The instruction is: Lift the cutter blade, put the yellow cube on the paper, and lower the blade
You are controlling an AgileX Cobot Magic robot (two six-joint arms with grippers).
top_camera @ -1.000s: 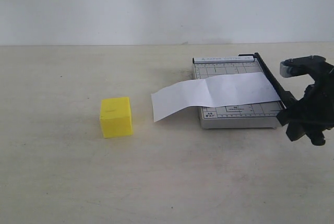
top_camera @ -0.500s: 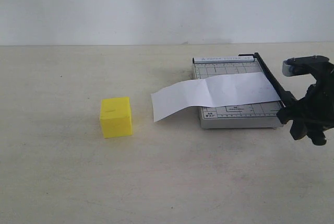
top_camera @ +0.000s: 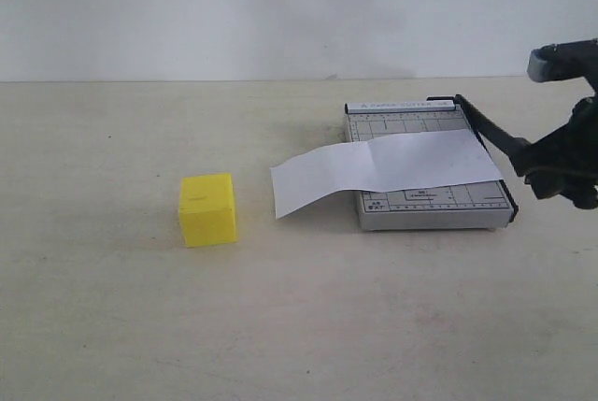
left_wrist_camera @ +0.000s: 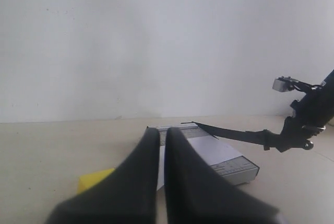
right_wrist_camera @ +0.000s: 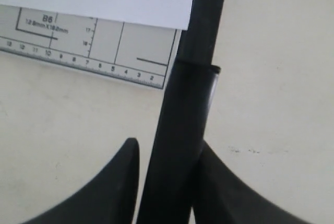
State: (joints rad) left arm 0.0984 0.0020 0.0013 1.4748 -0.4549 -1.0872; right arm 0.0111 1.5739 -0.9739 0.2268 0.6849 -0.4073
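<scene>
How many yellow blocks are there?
1. The yellow cube sits on the table, left of the paper and not touching it.

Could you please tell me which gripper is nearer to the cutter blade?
Right. The right gripper is clamped on the blade at its handle end; the left gripper is clear of it, back across the trimmer.

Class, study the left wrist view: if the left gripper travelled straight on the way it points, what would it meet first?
Probably the paper, at its free end overhanging the trimmer base. The yellow cube lies off that line. Depth is unclear.
</scene>
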